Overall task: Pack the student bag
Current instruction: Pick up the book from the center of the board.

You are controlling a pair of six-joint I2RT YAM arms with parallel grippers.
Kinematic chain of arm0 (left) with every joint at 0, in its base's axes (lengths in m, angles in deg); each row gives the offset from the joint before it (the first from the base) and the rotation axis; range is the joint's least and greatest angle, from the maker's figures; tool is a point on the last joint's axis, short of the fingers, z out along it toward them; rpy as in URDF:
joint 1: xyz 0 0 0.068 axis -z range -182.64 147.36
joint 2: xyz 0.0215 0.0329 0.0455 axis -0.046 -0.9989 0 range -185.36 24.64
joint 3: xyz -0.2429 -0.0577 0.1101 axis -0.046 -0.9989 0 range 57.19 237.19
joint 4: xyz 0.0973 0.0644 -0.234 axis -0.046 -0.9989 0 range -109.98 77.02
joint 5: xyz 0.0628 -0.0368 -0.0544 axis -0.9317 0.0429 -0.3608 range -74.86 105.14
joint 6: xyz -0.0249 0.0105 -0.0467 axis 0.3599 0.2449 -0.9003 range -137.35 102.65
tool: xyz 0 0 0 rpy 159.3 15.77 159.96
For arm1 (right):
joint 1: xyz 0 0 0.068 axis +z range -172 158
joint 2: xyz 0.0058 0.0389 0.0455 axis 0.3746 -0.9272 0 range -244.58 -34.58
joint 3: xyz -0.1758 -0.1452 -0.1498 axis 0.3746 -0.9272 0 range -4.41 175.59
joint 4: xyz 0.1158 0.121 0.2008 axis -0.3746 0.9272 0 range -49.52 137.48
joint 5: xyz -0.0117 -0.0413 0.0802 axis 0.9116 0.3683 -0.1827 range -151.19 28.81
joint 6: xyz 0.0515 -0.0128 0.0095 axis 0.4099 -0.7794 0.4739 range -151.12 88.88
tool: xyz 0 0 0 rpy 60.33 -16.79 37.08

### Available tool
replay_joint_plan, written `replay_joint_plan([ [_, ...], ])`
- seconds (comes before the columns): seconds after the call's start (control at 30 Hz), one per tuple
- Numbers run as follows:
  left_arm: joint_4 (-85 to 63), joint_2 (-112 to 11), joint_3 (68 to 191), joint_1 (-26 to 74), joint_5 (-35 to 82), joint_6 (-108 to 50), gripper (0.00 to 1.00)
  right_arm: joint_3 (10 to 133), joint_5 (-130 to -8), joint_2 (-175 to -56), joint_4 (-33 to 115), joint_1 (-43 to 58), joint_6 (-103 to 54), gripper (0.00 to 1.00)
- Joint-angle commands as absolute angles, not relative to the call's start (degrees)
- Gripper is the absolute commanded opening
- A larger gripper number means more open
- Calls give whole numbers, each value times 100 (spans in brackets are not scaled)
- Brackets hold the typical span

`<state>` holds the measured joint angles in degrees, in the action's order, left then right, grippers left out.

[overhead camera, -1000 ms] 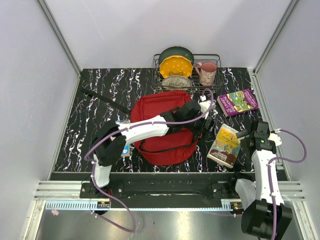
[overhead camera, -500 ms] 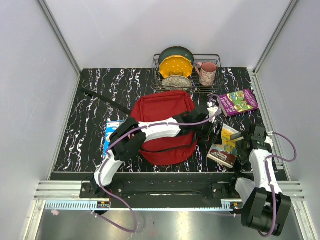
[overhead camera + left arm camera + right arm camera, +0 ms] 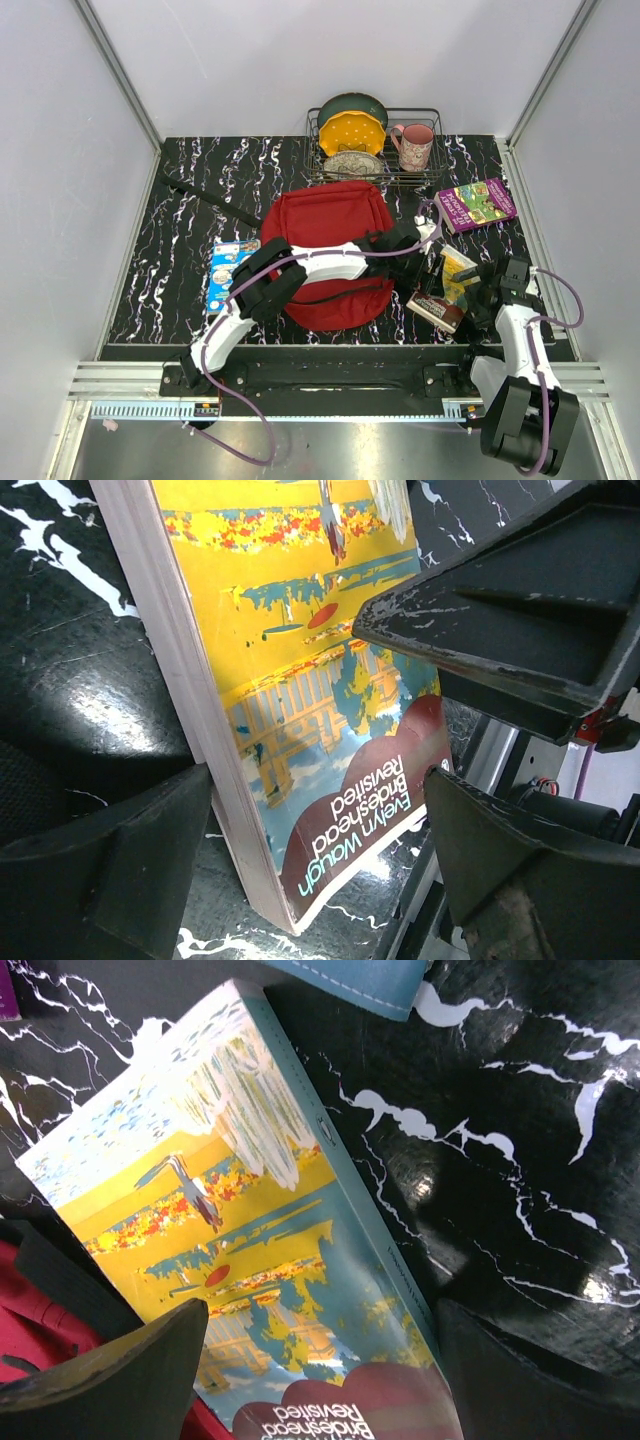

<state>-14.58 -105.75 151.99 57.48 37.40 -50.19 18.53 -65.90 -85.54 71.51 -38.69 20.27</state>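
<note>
Jaws of both arms wide, astride yellow book (image 3: 250,1220); left arm (image 3: 300,265) stretched across student bag (image 3: 325,220).

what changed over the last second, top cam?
The left gripper swung right across the student bag to the yellow book; the right gripper moved in from the right. Both open, straddling it, nothing gripped. The book looks nudged left. Blue book now uncovered. Bag, purple book unmoved.
</note>
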Motion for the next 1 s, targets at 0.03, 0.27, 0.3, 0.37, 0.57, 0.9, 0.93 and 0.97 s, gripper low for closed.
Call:
replay_joint_plan([
  [0.03,-1043,-10421,15202,5809,4036,-5172,79,1616,-7059,-8389,6878,-3879,2178,100],
  [0.27,-1122,-10359,15307,5827,4080,-5189,44,1581,-7103,-8362,6843,-3879,2196,100],
  [0.3,-1174,-10359,15334,5818,4054,-5189,41,1589,-7103,-8363,6843,-3879,2170,100],
  [0.37,-1245,-10350,15404,5818,3993,-5172,31,1598,-7103,-8380,6843,-3879,2152,100],
  [0.57,-1772,-10193,15685,5818,3685,-4987,0,1756,-7050,-8319,6975,-3879,2003,100],
  [0.9,-2326,-9262,15888,5546,3281,-4732,0,2845,-7270,-7229,7677,-3879,1661,100],
  [0.93,-2317,-9156,15862,5502,3289,-4741,0,2951,-7270,-7194,7756,-3879,1625,100],
  [0.97,-2309,-8937,15809,5467,3281,-4732,0,3143,-7279,-7185,7905,-3879,1599,100],
])
